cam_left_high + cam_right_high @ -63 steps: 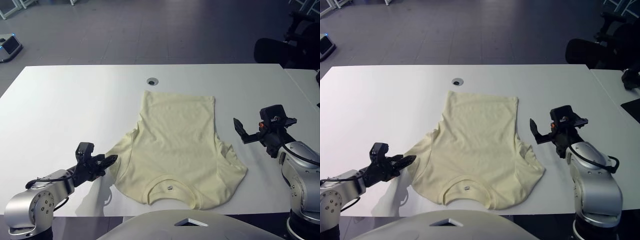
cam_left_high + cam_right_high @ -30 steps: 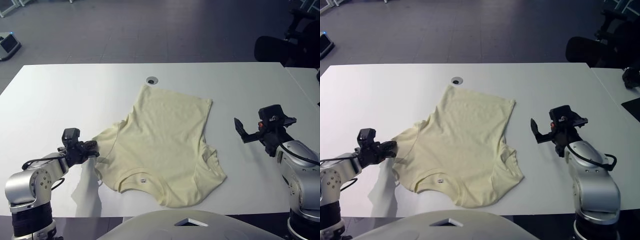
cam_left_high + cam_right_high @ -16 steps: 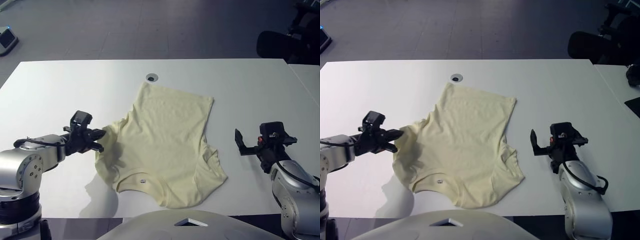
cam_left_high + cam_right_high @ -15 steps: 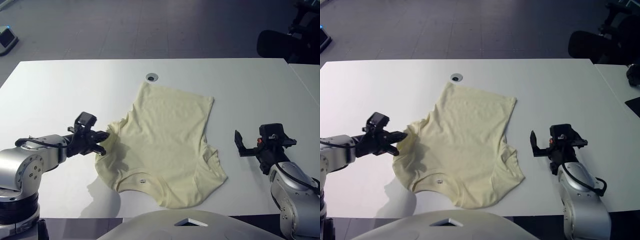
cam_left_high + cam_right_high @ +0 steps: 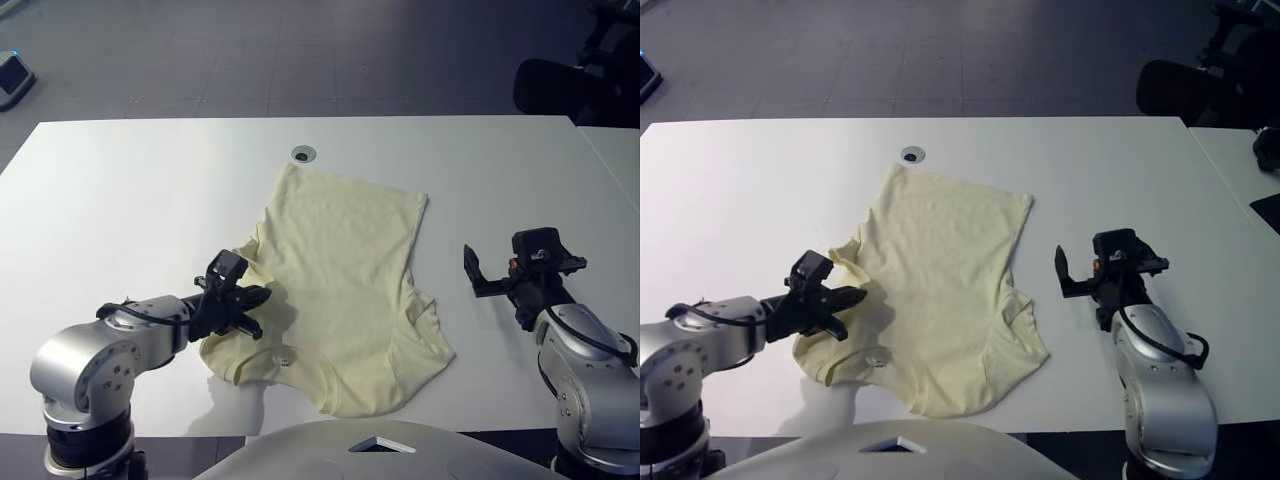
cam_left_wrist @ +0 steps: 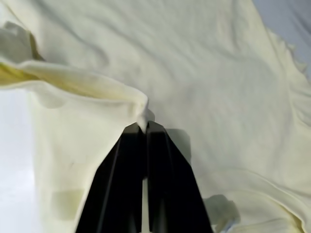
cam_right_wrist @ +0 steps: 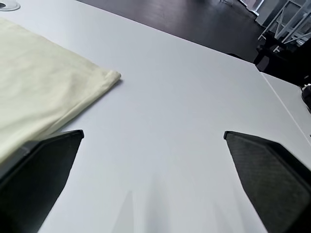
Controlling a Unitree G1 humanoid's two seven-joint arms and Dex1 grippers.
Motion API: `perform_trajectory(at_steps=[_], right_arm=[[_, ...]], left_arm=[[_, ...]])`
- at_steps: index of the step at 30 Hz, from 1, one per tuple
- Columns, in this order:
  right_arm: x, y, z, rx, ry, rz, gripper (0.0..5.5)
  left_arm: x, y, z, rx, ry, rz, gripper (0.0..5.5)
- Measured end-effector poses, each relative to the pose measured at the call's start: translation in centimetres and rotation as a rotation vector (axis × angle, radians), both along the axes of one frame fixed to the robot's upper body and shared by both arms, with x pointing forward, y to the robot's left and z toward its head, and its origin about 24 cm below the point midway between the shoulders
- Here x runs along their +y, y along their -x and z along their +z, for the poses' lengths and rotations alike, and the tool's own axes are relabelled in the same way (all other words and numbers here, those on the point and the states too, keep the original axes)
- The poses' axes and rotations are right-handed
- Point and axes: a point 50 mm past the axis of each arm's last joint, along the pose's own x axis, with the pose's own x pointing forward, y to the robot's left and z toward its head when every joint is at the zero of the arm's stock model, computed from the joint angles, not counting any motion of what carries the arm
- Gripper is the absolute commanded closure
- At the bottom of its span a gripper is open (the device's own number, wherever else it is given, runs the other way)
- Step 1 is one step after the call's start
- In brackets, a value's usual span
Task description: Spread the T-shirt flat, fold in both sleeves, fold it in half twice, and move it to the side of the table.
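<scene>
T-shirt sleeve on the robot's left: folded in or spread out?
Partly folded in: the left gripper is shut on the sleeve, holding it over the T-shirt's body, not yet laid flat.

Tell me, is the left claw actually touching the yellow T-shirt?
Touching. The left wrist view shows the left gripper shut on a raised fold of the T-shirt, with the cloth pinched right at its tip.

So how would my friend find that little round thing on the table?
Look at the big white table, then the pale yellow T-shirt lying in its middle. Just beyond the shirt's far corner on the robot's left is a small grey ring with a dark centre, the only round thing on the tabletop.
</scene>
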Motion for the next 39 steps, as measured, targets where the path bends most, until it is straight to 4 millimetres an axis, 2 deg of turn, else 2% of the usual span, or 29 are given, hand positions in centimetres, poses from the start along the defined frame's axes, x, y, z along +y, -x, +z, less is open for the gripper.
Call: perform_trajectory(at_steps=[5, 8, 12, 16, 19, 23, 28, 31, 39], right_arm=[[0.3, -0.2, 0.0, 0.015, -0.007, 0.026, 0.10], [0.4, -0.1, -0.1, 0.025, -0.019, 0.034, 0.10], [0.3, 0.7, 0.0, 0.037, -0.083, 0.005, 0.10], [0.8, 2.4, -0.7, 0.106, -0.279, -0.004, 0.10], [0.8, 3.6, -1.4, 0.203, -0.402, 0.042, 0.10], [0.3, 5.6, -2.2, 0.360, -0.481, 0.060, 0.10], [0.6, 8.6, -3.6, 0.532, -0.564, 0.072, 0.10], [1.2, 9.3, -3.8, 0.557, -0.599, 0.092, 0.60], [2.9, 9.6, -4.4, 0.543, -0.685, 0.054, 1.83]], left_arm=[[-1.2, -0.2, -0.3, -0.002, 0.064, 0.050, 4.09], [-1.9, -0.4, 0.3, -0.030, 0.150, 0.064, 3.59], [-1.8, -0.9, 1.2, -0.068, 0.278, 0.104, 2.88], [1.1, -2.5, 3.0, -0.184, 0.212, 0.275, 2.26], [3.5, -2.8, 3.6, -0.242, 0.148, 0.441, 1.75], [5.9, -1.7, 2.7, -0.254, 0.046, 0.584, 1.09], [6.6, -0.6, 1.8, -0.233, 0.012, 0.629, 0.15], [6.3, -0.5, 1.6, -0.227, 0.010, 0.619, 0.10], [5.8, -0.7, 1.4, -0.216, 0.010, 0.580, 0.10]])
